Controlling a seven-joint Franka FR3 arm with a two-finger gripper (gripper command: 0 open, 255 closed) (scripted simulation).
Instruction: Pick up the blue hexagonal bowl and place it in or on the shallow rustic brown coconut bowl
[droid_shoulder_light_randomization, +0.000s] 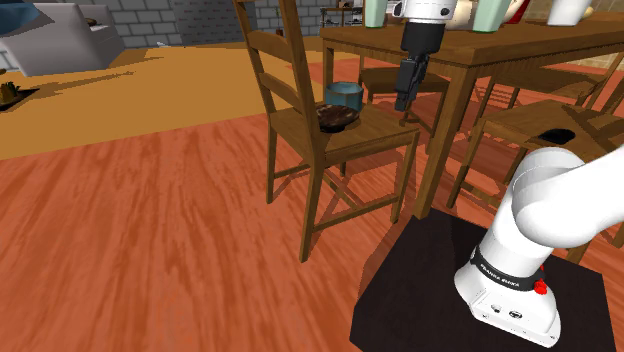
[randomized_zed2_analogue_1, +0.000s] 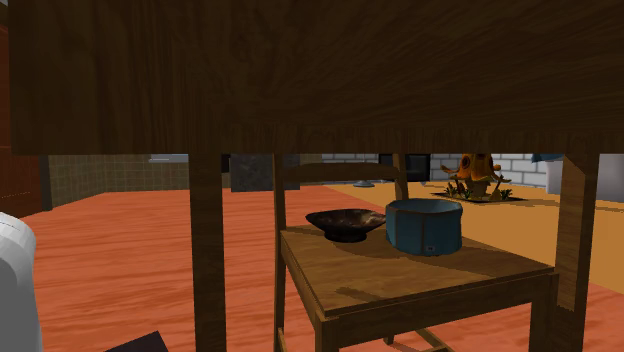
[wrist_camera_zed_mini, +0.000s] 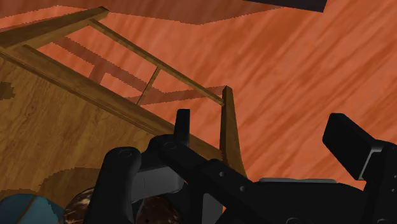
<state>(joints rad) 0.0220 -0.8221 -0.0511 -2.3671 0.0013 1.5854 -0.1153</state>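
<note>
1. Your gripper (droid_shoulder_light_randomization: 404, 102) hangs in the shoulder view's upper middle, above the chair seat (droid_shoulder_light_randomization: 380, 138). Its fingers are spread and empty, ready for a rim.
2. The blue bowl (droid_shoulder_light_randomization: 346, 95) sits left of it on that seat, just beside the brown bowl (droid_shoulder_light_randomization: 335, 119), so the carry should be short.

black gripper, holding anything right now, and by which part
Nothing is held. The black two-finger gripper is open and empty; the blue hexagonal bowl sits on the wooden chair seat beside the shallow dark brown bowl.
</note>
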